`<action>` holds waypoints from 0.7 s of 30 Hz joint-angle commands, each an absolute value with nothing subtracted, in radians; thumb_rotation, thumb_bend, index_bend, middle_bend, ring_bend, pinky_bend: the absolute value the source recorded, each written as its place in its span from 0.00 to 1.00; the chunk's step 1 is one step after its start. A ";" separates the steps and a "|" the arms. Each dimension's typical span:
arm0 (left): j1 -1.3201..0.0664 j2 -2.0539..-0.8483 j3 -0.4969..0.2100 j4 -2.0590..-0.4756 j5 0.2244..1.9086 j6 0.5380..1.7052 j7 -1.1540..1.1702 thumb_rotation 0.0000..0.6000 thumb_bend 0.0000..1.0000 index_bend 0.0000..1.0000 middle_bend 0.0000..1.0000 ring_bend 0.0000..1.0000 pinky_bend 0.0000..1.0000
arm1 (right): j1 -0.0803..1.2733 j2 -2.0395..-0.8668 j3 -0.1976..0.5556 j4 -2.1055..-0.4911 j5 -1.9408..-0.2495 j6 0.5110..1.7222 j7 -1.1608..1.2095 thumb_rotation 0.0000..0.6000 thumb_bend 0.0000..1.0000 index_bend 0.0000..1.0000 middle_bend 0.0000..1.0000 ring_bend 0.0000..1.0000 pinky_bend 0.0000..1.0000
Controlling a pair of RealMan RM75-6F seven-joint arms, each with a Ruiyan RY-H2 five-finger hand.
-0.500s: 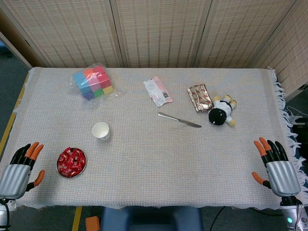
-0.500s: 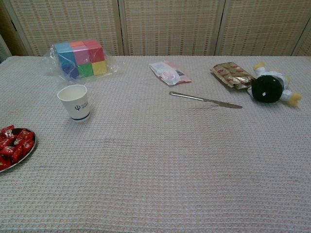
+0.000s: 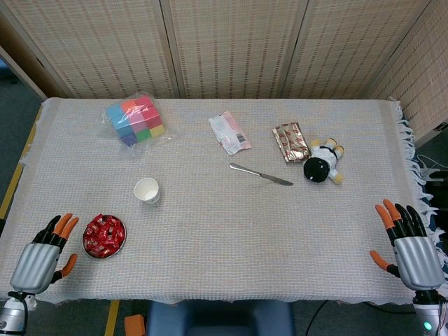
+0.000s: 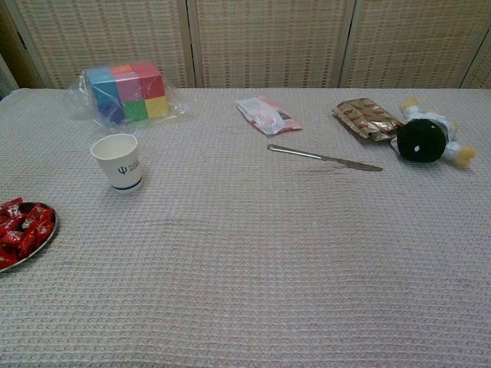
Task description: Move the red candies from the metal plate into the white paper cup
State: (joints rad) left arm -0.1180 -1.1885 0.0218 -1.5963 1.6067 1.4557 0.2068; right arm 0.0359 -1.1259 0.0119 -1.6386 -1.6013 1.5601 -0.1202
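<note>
Several red candies (image 3: 103, 233) (image 4: 17, 230) fill a small round metal plate (image 3: 122, 243) (image 4: 46, 238) near the front left of the table. A white paper cup (image 3: 147, 190) (image 4: 117, 162) stands upright and apart, behind and to the right of the plate. My left hand (image 3: 40, 257) hovers just left of the plate at the table's front edge, fingers spread, holding nothing. My right hand (image 3: 409, 240) is at the front right corner, fingers spread and empty. Neither hand shows in the chest view.
A bag of coloured blocks (image 3: 136, 119) lies at the back left. A pink-white packet (image 3: 229, 132), a metal knife (image 3: 260, 174), a gold-red wrapper (image 3: 290, 141) and a black-and-white plush toy (image 3: 322, 163) lie across the middle and back right.
My left hand has shifted right, closer to the plate. My right hand has stayed in about the same place. The objects on the table have not moved.
</note>
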 commanded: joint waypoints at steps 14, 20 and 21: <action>-0.232 -1.372 -0.009 -1.558 1.427 1.190 0.559 1.00 0.41 0.00 0.00 0.03 0.64 | 0.053 -1.131 0.017 -1.646 -1.569 1.501 -0.152 1.00 0.12 0.00 0.00 0.00 0.00; -0.262 -1.404 -0.030 -1.518 1.370 1.154 0.585 1.00 0.41 0.00 0.03 0.07 0.72 | 0.057 -1.131 0.019 -1.648 -1.558 1.489 -0.159 1.00 0.12 0.00 0.00 0.00 0.00; -0.265 -1.406 -0.031 -1.513 1.360 1.148 0.587 1.00 0.41 0.00 0.04 0.08 0.73 | 0.057 -1.131 0.020 -1.648 -1.556 1.487 -0.160 1.00 0.12 0.00 0.00 0.00 0.00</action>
